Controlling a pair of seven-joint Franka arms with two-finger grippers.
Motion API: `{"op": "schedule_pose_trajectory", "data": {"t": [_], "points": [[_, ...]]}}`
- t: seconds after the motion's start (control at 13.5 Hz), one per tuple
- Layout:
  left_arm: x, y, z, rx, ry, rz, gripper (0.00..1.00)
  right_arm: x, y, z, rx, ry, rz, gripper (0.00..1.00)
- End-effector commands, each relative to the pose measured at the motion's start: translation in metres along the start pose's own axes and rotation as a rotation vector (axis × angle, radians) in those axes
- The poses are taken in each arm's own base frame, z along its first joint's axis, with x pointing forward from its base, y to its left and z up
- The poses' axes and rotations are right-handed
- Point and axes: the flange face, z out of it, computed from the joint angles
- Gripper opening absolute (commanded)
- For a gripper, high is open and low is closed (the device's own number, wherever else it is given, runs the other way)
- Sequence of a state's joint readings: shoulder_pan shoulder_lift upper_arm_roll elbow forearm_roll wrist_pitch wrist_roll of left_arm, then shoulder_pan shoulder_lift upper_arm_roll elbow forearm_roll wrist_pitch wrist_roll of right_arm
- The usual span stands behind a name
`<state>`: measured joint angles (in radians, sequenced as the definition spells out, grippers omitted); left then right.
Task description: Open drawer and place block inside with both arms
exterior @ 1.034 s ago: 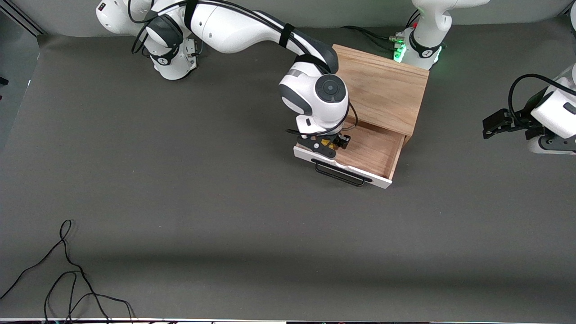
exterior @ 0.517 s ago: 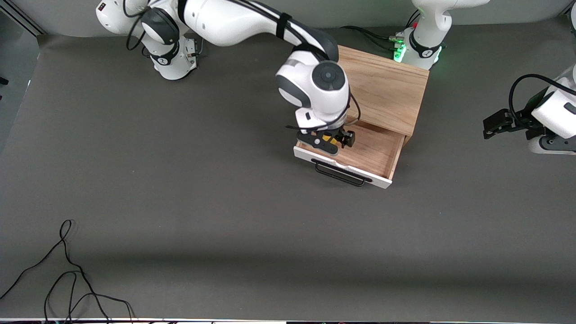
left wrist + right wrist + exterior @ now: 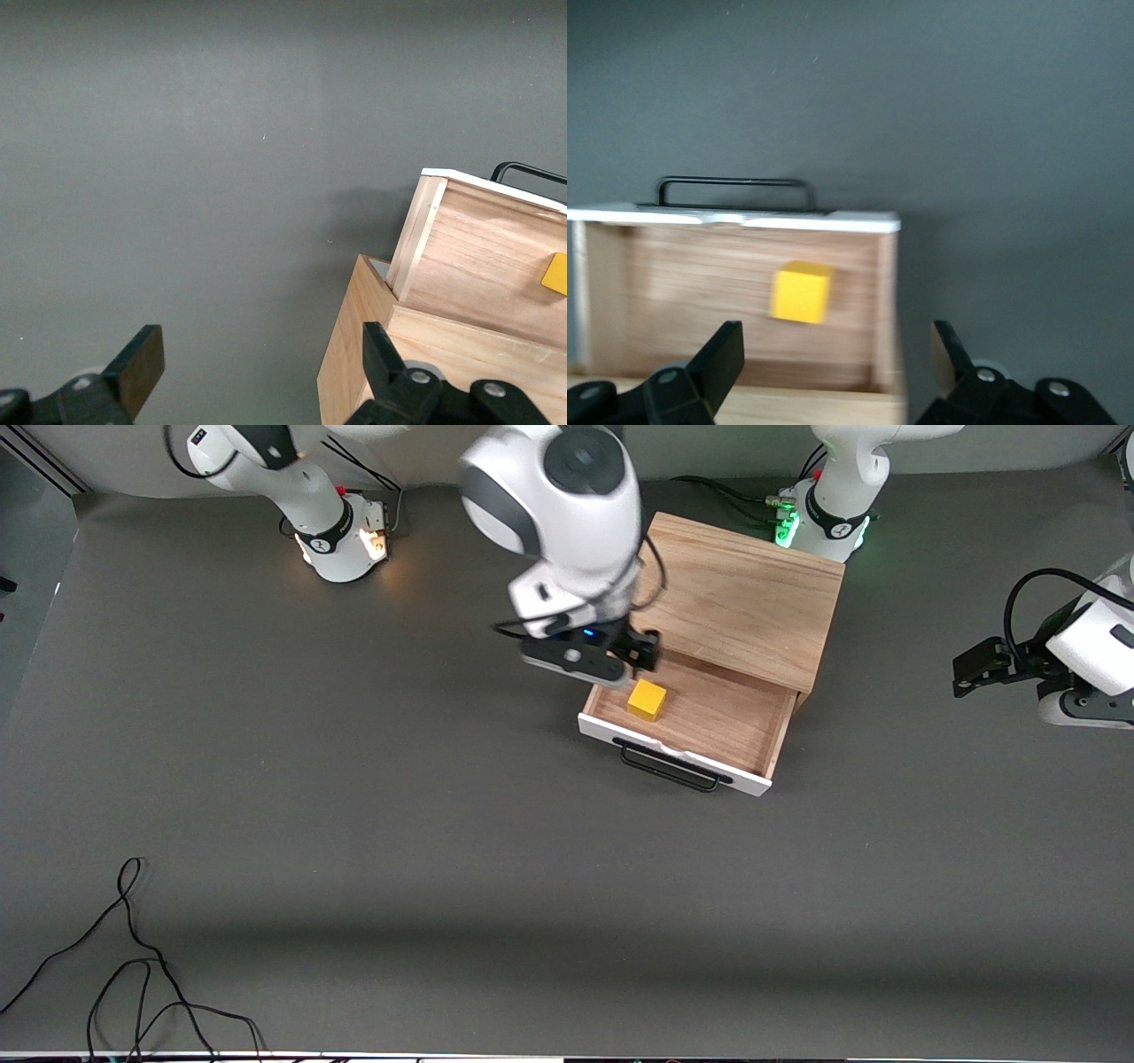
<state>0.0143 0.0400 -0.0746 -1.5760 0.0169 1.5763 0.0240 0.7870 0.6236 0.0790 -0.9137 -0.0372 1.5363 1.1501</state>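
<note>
My right end effector (image 3: 592, 664) hangs spread and empty above the yellow block (image 3: 647, 700), which rests in the open drawer (image 3: 762, 731); my left end effector (image 3: 974, 666) waits spread over the tabletop (image 3: 443, 824).

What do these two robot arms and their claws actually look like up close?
Both arms are glossy white with rounded dark grey joint caps and black cables looped along them. The right gripper is black with a small blue light; the left gripper is black too. One base glows green, the other amber.

Even, diffuse overhead lighting; soft shadow band across the table (image 3: 496, 948) toward 6 o'clock; right wrist view motion-blurred.
</note>
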Motion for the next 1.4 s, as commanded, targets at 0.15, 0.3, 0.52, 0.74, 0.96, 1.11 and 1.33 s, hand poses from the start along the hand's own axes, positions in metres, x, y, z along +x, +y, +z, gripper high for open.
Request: {"op": "schedule_pose_trajectory", "data": {"t": [0.15, 0.3, 0.52, 0.74, 0.96, 1.11, 1.33], "points": [[-0.006, -0.001, -0.008, 0.005, 0.010, 0.020, 1.00, 0.043, 0.103, -0.082, -0.122, -0.026, -0.209, 0.99], [-0.007, 0.002, -0.009, 0.005, 0.000, 0.024, 1.00, 0.072, 0.160, -0.115, -0.132, -0.050, -0.274, 0.99], [-0.007, 0.002, -0.009, 0.005, -0.002, 0.023, 1.00, 0.114, 0.251, -0.145, -0.139, -0.096, -0.372, 0.99], [-0.007, 0.002, -0.009, 0.005, -0.002, 0.023, 1.00, 0.161, 0.339, -0.155, -0.131, -0.143, -0.414, 0.99], [-0.008, 0.003, -0.010, 0.005, 0.001, 0.027, 1.00, 0.210, 0.433, -0.152, -0.103, -0.177, -0.457, 0.99], [-0.007, 0.004, -0.010, 0.003, 0.001, 0.027, 1.00, 0.233, 0.465, -0.142, -0.101, -0.170, -0.434, 0.99], [-0.008, 0.004, -0.013, 0.004, 0.006, 0.029, 1.00, 0.260, 0.485, -0.092, -0.077, -0.149, -0.427, 0.99]]}}
